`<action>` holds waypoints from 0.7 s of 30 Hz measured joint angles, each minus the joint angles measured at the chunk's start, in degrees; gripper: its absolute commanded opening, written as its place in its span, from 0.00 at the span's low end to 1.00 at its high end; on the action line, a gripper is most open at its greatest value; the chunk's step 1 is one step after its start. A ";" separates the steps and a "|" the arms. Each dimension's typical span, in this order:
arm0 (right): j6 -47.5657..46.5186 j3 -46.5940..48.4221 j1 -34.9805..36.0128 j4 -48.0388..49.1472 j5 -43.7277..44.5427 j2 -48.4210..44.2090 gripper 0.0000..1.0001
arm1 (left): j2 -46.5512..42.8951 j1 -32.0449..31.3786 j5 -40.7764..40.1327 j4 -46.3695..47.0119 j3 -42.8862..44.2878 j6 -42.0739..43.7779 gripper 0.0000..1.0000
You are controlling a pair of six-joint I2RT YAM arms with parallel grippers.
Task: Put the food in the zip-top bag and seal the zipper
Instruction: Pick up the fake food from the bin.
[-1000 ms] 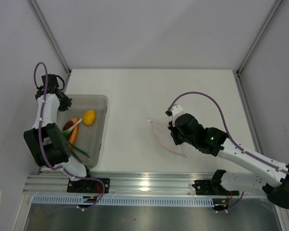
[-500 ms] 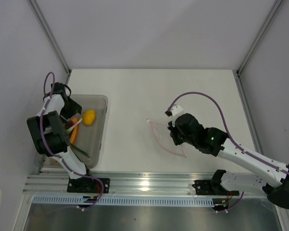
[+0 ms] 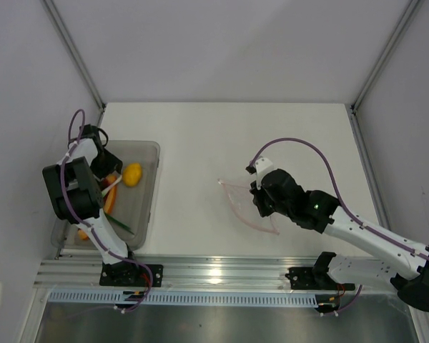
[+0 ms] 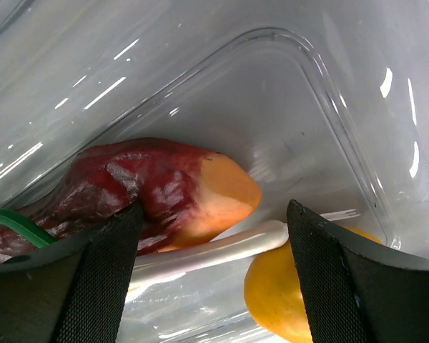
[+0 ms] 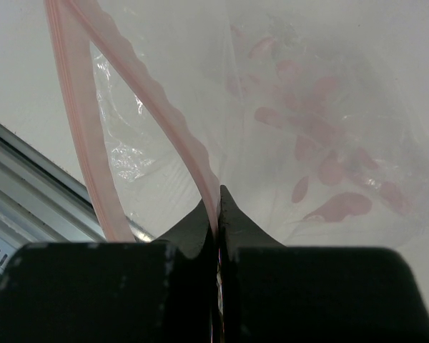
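Observation:
The food lies in a translucent bin (image 3: pixel 149 207) at the left. There is a yellow lemon (image 3: pixel 132 174) (image 4: pixel 279 293), an orange carrot piece (image 3: pixel 111 201), a dark red-orange piece (image 4: pixel 150 189) and green stems (image 3: pixel 121 225). My left gripper (image 3: pixel 106 174) (image 4: pixel 213 221) is open, low inside the bin. Its fingers straddle the tip of the red-orange piece and a white stalk (image 4: pixel 214 246), and it grips nothing. My right gripper (image 3: pixel 261 206) (image 5: pixel 218 196) is shut on the pinkish zipper (image 5: pixel 164 114) of the clear zip-top bag (image 3: pixel 239 196) (image 5: pixel 307 128). It holds the mouth apart.
The bin's curved corner wall (image 4: pixel 307 93) rises just beyond the left fingers. An aluminium rail (image 3: pixel 214 271) runs along the near table edge, close to the bag. White enclosure walls stand to the left, right and back.
My left gripper has swung down into the bin over the food, and its jaws have gone from shut to open. The right arm and the bag have barely moved.

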 measured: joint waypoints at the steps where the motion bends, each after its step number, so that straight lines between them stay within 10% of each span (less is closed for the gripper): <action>1: 0.00 -0.04 -0.04 0.00 -0.17 -0.02 0.00 | 0.37 0.00 -0.11 -0.22 0.24 -0.02 0.84; 5: -0.20 -0.04 -0.37 0.00 -0.26 -0.17 0.00 | 2.01 0.00 -0.74 -1.53 1.62 0.07 0.71; 14: -0.66 -0.04 -0.92 0.11 -0.26 -1.01 0.00 | 3.65 -0.28 -1.75 -2.95 3.65 1.99 0.01; 21: -0.66 -0.04 -1.11 0.42 -0.26 -1.03 0.00 | 3.93 -0.28 -1.53 -3.80 4.39 2.64 0.01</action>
